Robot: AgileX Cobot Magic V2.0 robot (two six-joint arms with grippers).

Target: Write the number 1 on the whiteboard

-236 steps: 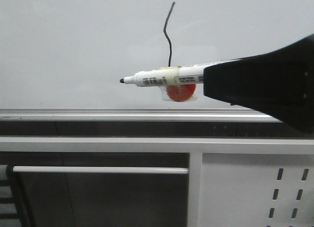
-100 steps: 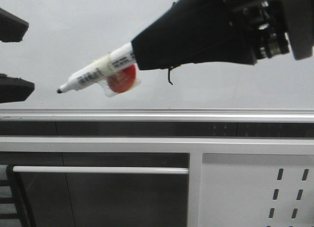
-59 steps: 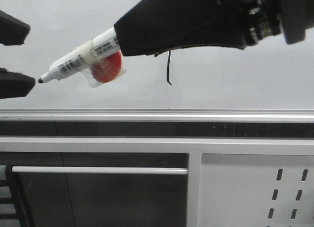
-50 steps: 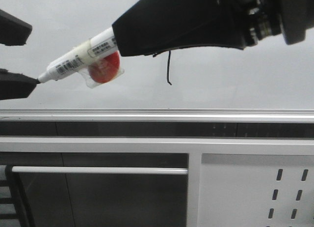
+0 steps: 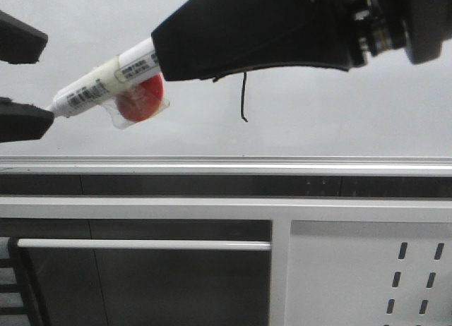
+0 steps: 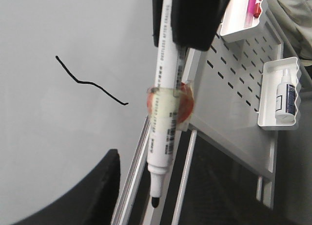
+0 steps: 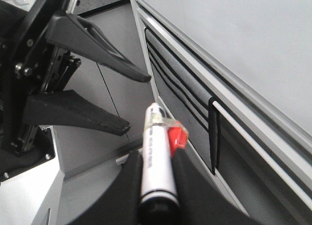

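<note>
The number 1 is a thin black wavy line on the whiteboard (image 5: 318, 121); only its foot (image 5: 244, 104) shows under my right arm in the front view, and the whole line (image 6: 90, 83) shows in the left wrist view. My right gripper (image 5: 161, 54) is shut on a white marker pen (image 5: 99, 87) with a red disc (image 5: 138, 100) taped to it. It holds the pen off the board, pointing left. My left gripper (image 5: 48, 79) is open at the left edge. The pen's tip (image 6: 155, 201) sits at its lower finger (image 5: 25, 121); I cannot tell whether they touch.
The board's silver edge rail (image 5: 212, 164) runs across below it. Under that are a white metal panel with oval slots (image 5: 367, 269) and a white bar (image 5: 141, 244). White trays hang on the panel; one holds a small bottle (image 6: 285, 96).
My right gripper has carried the marker up and to the left, away from the drawn line. Its tip has reached my left gripper's lower finger. The left gripper has opened.
</note>
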